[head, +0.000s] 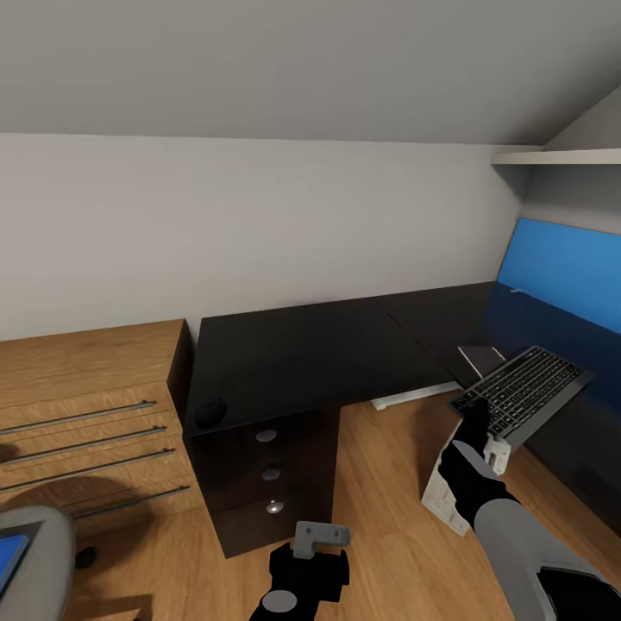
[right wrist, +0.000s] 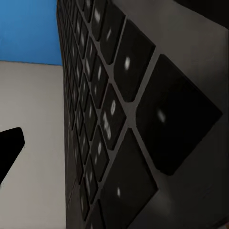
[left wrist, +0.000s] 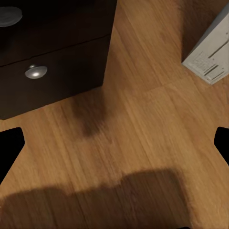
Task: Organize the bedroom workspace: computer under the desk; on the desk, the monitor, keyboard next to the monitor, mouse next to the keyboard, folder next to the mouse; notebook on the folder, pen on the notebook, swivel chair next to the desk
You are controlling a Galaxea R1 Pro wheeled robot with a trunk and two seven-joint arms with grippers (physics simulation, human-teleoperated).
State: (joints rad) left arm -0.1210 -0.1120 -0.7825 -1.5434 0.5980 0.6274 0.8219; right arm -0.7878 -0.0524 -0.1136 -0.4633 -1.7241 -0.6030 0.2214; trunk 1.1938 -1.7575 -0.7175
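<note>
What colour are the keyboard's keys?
Black, on the flat dark grey rectangular keyboard; the right wrist view shows them best.

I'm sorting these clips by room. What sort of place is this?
Probably an attic bedroom's work corner: a sloped pale wall overhead, an L-shaped black desk with drawers, an oak drawer unit, and a keyboard held in the right gripper.

Black drawers, silver knob, plank floor, computer corner.

Place: an attic bedroom workspace is shown.
Ceiling: pale grey walls are seen sloping overhead.
Floor: light wood planks.
Furniture: a black desk at 12 o'clock, an oak drawer unit at 9 o'clock.
</note>
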